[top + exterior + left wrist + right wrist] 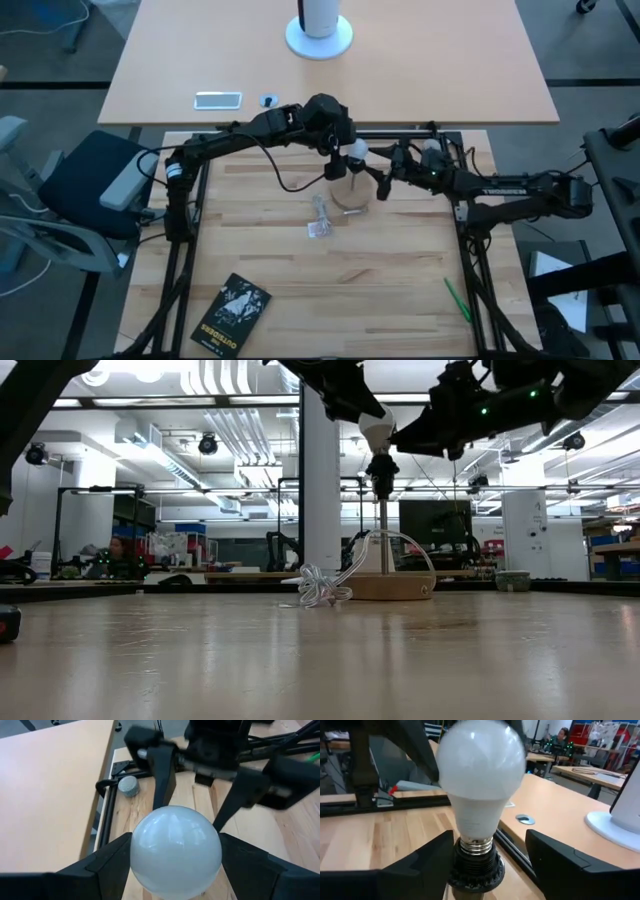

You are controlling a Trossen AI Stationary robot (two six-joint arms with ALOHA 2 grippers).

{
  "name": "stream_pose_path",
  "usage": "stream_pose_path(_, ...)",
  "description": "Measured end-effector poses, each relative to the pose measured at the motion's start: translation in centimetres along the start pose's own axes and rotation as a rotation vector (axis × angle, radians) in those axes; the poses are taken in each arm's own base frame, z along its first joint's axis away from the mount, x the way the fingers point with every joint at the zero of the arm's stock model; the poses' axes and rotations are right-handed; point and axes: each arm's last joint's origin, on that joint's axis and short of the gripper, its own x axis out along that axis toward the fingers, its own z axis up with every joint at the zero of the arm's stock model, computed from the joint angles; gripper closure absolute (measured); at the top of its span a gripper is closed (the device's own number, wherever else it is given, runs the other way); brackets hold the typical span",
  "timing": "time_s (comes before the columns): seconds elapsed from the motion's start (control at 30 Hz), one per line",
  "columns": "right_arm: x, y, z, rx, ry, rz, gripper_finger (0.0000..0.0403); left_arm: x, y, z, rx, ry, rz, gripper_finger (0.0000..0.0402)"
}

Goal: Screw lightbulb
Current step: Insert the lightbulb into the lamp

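The wooden tabletop (pixel 400 290) filled the lower half of the high view, with a bigger tan desk (pixel 180 50) above it. A white cylinder (pixel 319 28) on a round base stood at the top middle of the desk. A dark book (pixel 231 313) lay at the lower left of the tabletop.

The round wooden stand (pixel 349 192) sat near the middle of the tabletop, with a thin post going up to a black socket (pixel 476 865). A bundled clear cord (pixel 320 217) lay just beside the stand, on its left.

The left tool (pixel 345 160) hung over the stand, its two fingers (pixel 107 865) clamped on the round top of the lightbulb (pixel 175 851). The lightbulb stood upright with its silver screw end in the socket.

The right tool (pixel 385 178) came in from the right. Its fingers (pixel 427 857) were apart, one on each side of the socket, and I could not tell if they touched it.
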Motion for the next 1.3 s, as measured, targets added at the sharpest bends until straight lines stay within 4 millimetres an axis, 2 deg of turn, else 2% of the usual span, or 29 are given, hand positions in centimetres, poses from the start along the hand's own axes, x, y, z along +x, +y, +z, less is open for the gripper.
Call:
stream_pose_path(0.17,-1.2,-0.3,0.8,0.019,0.051,-0.023,0.0176,0.0,0.0,-0.1,-0.005,0.008,-0.003,0.0130)
stream_pose_path(0.43,-2.0,-0.8,2.8,-0.025,-0.109,-0.094,0.0209,0.0,-0.2,0.0,-0.005,-0.011,-0.042,0.0130)
stream_pose_path(0.6,-1.2,-0.8,3.9,-0.064,-0.190,-0.075,0.0242,0.1,-0.2,0.1,-0.009,-0.018,-0.042,0.0130)
stream_pose_path(0.97,2.0,-0.3,5.3,-0.136,-0.151,-0.001,0.0310,0.1,-0.1,0.0,-0.015,-0.015,-0.038,0.0130)
stream_pose_path(1.3,1.7,-0.3,5.0,-0.124,-0.067,0.010,0.0374,0.3,-0.1,0.1,-0.013,-0.020,-0.025,0.0130)
